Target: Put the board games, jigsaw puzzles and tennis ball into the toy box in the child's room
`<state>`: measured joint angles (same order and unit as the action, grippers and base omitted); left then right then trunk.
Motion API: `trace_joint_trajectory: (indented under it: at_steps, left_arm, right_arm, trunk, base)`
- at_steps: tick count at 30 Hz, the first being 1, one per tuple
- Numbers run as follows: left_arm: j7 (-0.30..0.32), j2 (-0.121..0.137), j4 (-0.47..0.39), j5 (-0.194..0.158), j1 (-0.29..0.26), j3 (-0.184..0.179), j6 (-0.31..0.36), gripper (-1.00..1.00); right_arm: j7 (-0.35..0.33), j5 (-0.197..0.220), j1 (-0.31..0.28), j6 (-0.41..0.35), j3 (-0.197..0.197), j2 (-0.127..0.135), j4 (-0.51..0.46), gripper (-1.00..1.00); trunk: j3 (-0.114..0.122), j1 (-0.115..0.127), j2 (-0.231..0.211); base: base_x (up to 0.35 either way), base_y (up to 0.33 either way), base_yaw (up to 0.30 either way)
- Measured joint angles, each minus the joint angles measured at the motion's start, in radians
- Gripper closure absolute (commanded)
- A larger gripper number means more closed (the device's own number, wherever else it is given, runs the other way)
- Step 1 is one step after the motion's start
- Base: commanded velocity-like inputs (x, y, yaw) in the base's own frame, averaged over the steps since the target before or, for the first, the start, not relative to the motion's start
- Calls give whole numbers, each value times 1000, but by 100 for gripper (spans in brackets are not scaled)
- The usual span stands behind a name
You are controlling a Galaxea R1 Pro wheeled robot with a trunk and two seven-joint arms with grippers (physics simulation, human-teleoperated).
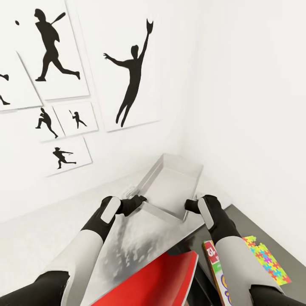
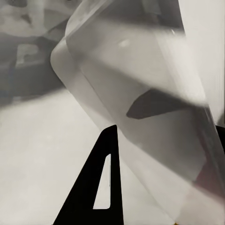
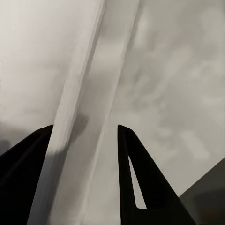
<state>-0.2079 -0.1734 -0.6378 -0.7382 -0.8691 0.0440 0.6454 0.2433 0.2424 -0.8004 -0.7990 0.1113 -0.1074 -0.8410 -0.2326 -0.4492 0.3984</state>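
The right gripper straddles the near right corner of the toy box: in the right wrist view its two dark fingers stand apart with the pale edge of the box wall running between them, one finger on each side of it, so the jaws look clamped on that rim. The left gripper reaches the opposite near corner of the same box; in the left wrist view one dark finger lies just beside the translucent rounded wall of the box, and whether its jaws are together or apart cannot be told. Between the two grippers the toy box is a grey rectangular tray, open side up and tilted, its long axis running away from the robot toward the room's corner. Just below the grippers, toward the robot, a glossy silver sheet slopes down, and against its lower edge lies a flat red piece. Beside the right forearm a board game box with a white face shows the figures "12" on a red patch near its top, its long axis pointing away from the robot. Further right, a jigsaw puzzle of bright mixed colours lies flat on the dark table. Above the left gripper, the white wall carries black baseball-player silhouettes.
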Motion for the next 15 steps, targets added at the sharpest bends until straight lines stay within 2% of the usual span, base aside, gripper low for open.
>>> trace_joint_trajectory:
  at_steps: [4, 15]
  left_arm:
    - [1, 0, 0, -10, 0, 0, -1, 100]
    - [0, 0, 0, -7, 0, -1, 0, 100]
  right_arm:
    - [-1, 0, 0, 0, 0, -2, 10, 100]
    - [2, -14, 0, -3, 0, -2, 35, 100]
  trunk:
    - [6, 0, 0]
    - [23, 0, -1]
  base:
    - [0, 0, 0]
    - [0, 5, 0]
